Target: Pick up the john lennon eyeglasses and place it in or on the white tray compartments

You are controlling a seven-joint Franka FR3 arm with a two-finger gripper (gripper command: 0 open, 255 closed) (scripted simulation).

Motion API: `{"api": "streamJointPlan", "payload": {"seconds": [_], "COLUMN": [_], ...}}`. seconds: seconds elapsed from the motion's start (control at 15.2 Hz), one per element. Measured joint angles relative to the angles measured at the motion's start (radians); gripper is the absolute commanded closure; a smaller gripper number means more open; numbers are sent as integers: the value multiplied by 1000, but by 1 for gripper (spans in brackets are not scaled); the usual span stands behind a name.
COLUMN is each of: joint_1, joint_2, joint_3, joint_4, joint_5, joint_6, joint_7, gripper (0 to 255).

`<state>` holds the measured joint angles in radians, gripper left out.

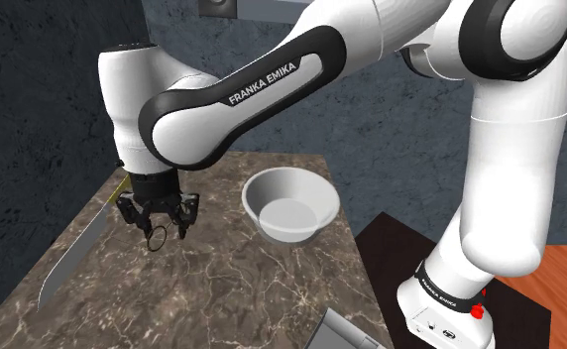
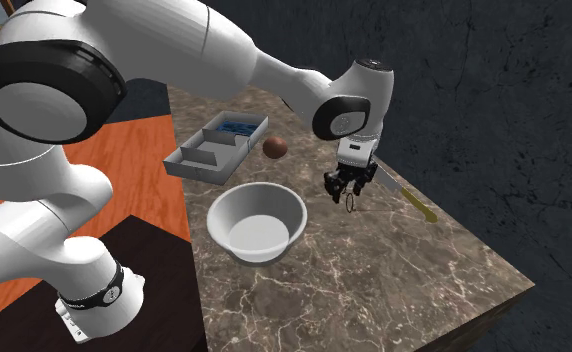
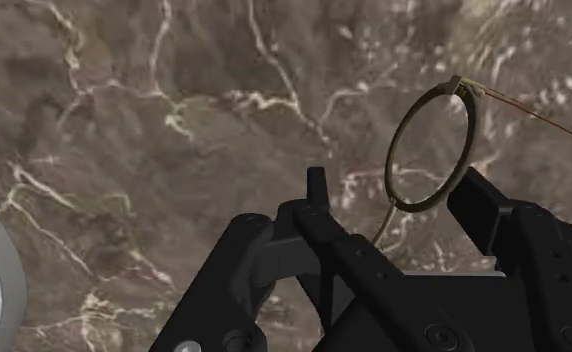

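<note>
Brown veined stone is forming the counter (image 1: 222,297), and left of centre in the shoulder view the black gripper (image 1: 158,213) is hanging over it, its fingers open just above the thin round-rimmed eyeglasses (image 1: 159,236), which are below the fingertips between a long knife (image 1: 73,253) at the left and a white bowl (image 1: 272,178) at the centre. In the second exterior view the white compartment tray (image 2: 199,165) is sitting well apart at the upper left of centre, beyond the bowl, a brown ball (image 2: 275,147) lying just beside it.
</note>
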<state>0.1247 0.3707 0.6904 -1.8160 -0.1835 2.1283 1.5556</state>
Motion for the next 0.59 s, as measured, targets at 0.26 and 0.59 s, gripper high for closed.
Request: {"api": "streamJointPlan", "payload": {"seconds": [0.26, 0.59], "joint_1": [-1, -7], "joint_2": [-10, -17], "joint_3": [2, 4], "joint_4": [5, -7], "joint_5": [1, 5], "joint_6": [-47, -27], "joint_7": [0, -3], "gripper": [255, 255]}}
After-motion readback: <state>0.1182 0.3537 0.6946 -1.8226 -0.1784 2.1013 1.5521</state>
